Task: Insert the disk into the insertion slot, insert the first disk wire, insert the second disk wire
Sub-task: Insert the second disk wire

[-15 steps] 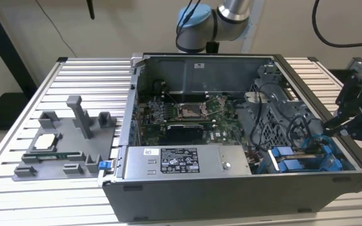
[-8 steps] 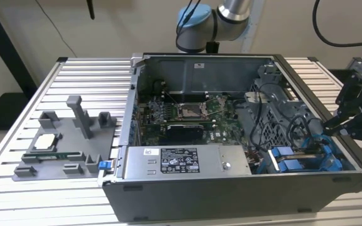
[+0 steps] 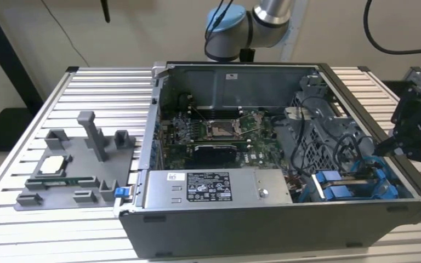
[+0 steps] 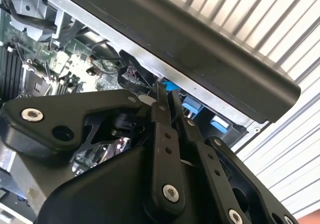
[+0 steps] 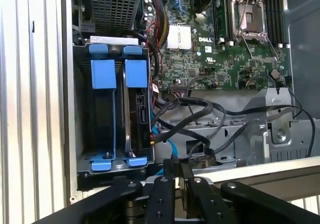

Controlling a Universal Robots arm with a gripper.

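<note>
Disk [image 5: 137,115] sits in insertion slot [image 5: 80,134], at 4 o'clock of case [image 3: 269,230] in the exterior view. Claw [image 5: 177,166] closed at 3 o'clock, tips beside black cables [image 5: 200,115]; can't tell if it's pinching one.

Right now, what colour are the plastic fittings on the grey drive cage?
Fittings: blue; first wrist view.

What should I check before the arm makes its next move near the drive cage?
1. Disk in the insertion slot: ok, its blue carrier sits inside.
2. Gripper: ok, shut.
3. Blue wire held by the gripper: cannot tell; it runs to the fingertips.
4. Black cables beside the disk: not ok, they loop loosely close to the gripper.
5. Clearance from the case wall: cannot tell.
</note>
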